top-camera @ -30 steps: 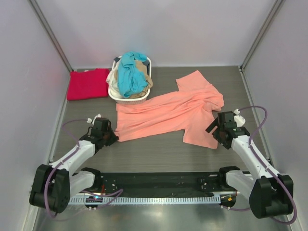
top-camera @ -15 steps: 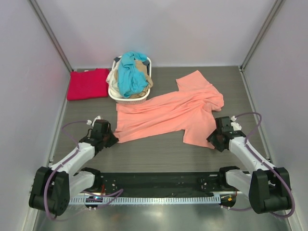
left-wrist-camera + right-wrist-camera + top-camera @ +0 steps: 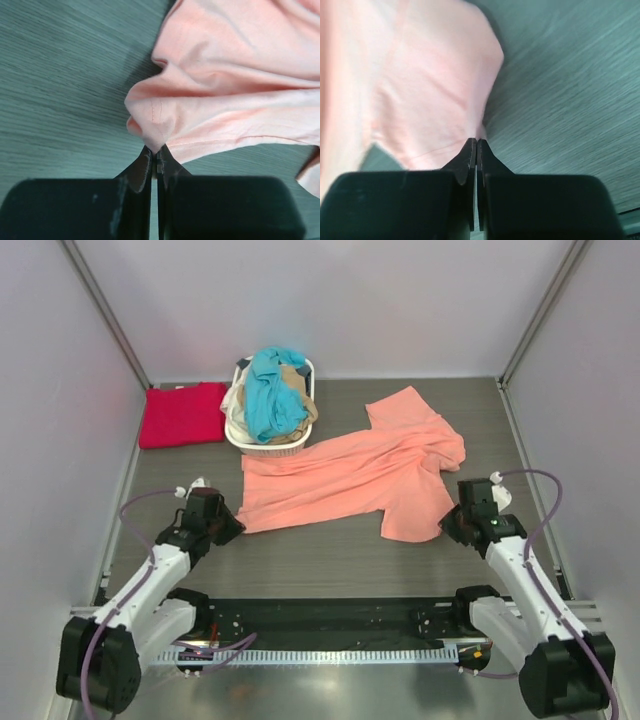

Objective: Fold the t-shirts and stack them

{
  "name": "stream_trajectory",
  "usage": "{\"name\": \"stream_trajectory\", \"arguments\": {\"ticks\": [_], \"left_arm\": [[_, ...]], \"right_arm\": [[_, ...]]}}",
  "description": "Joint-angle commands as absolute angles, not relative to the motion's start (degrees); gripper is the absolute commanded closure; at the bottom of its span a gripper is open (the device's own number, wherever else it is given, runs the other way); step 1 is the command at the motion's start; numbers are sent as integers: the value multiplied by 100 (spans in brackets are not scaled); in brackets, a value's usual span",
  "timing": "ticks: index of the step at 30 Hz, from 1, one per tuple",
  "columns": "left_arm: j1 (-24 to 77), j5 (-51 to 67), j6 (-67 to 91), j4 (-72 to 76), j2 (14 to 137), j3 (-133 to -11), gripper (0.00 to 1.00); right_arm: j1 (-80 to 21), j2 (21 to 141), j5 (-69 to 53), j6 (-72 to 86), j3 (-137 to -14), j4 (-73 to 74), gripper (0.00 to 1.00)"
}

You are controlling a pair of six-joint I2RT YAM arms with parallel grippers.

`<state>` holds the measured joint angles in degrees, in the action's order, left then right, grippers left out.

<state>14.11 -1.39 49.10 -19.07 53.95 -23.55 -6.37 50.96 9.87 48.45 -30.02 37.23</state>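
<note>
The salmon-pink t-shirt (image 3: 350, 475) lies spread and rumpled across the middle of the table. My left gripper (image 3: 236, 529) is shut on its near left corner (image 3: 152, 135), which is pinched up into a peak. At the shirt's near right corner (image 3: 470, 120), my right gripper (image 3: 446, 527) is shut on the cloth edge. A crimson red t-shirt (image 3: 182, 413) lies folded at the far left. The teal blue t-shirt (image 3: 272, 390) and a beige one (image 3: 300, 405) are heaped in the basket.
A white oval laundry basket (image 3: 262, 443) stands at the back, between the red shirt and the pink one. Walls close in the table on the left, right and far sides. A black rail (image 3: 330, 625) runs between the arm bases.
My right gripper has closed onto the pink shirt's near right corner and the right arm has shifted a little. The left gripper has stayed shut on its corner and has risen slightly.
</note>
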Motion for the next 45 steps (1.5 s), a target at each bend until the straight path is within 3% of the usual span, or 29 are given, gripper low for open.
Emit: {"name": "stream_trajectory", "arguments": {"ticks": [1, 15, 25, 32, 45], "left_arm": [[1371, -35, 4930, -2634, 4853, -2881, 100], [1380, 343, 5097, -4429, 3490, -3717, 100], [1380, 395, 5370, -5151, 3015, -3859, 100], [1380, 431, 5186, -4659, 3857, -3840, 100], [1143, 114, 4764, -3772, 5799, -4157, 100]], "right_arm": [[-642, 4501, 1168, 4825, -4066, 4410, 99], [-650, 3077, 1626, 4808, -6889, 6695, 99], [-633, 2645, 1231, 4694, -6698, 7119, 99], [-642, 3242, 1396, 4475, -6276, 6295, 99], [-642, 6027, 1705, 3929, -6266, 4527, 99]]}}
